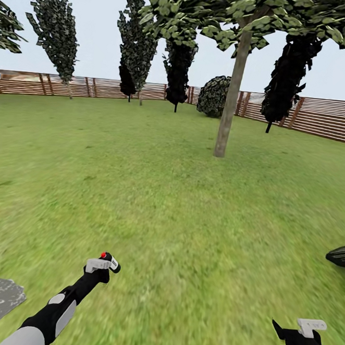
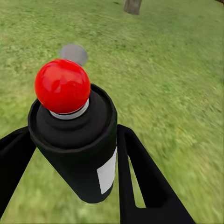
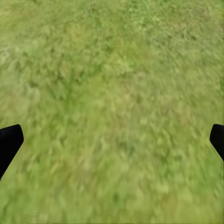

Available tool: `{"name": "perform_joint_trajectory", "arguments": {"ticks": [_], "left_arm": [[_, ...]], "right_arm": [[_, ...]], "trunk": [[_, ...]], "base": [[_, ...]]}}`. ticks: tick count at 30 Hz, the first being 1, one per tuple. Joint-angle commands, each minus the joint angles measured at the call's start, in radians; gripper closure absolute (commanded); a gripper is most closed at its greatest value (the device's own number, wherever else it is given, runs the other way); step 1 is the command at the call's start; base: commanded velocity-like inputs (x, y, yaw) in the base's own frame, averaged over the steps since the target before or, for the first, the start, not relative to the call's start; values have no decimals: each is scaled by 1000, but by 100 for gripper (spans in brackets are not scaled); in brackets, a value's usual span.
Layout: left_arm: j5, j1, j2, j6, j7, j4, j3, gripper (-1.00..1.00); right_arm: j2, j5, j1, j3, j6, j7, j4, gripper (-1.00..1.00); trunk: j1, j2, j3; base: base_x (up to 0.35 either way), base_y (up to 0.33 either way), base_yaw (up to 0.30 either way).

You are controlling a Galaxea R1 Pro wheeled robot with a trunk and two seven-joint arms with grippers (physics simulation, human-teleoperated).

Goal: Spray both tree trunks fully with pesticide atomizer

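On lawn short of tree trunk (image 1: 228, 101): left end effector (image 1: 101, 264) clenched around pesticide atomizer (image 2: 74, 140), red top (image 2: 62, 86) up, white label showing, can lifted clear of grass. Right end effector (image 1: 311, 326) released, fingers spread over bare grass. Trunk well ahead of atomizer, slat fence (image 1: 323, 119) behind trunk. Judgement: close gap first, aim nozzle squarely at bark, sweep base upward, circle for full cover; keep firm grip.
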Motion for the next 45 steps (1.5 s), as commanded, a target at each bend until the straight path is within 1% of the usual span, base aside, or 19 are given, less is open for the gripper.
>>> {"name": "perform_joint_trajectory", "arguments": {"ticks": [1,16,25,29,32,45], "left_arm": [[0,0,0,-1,4,0,0,100],[0,0,0,-9,4,0,0,100],[-1,0,0,-8,4,0,0,100],[-1,0,0,-9,4,0,0,100],[-1,0,0,-9,4,0,0,100],[0,0,0,-8,4,0,1,100]], "right_arm": [[0,0,0,0,0,0,0,-100],[0,0,0,0,0,0,0,-100],[0,1,0,0,0,-1,0,-100],[0,0,0,1,0,-50,0,-100],[0,-1,0,1,0,-70,0,-100],[0,-1,0,2,0,-80,0,-100]], "trunk": [[-1,0,0],[-1,0,0],[-1,0,0],[-1,0,0],[-1,0,0],[-1,0,0]], "base": [[270,-17,0],[277,-75,0],[324,-12,0],[339,-1,0],[340,0,0],[316,-86,0]]}}
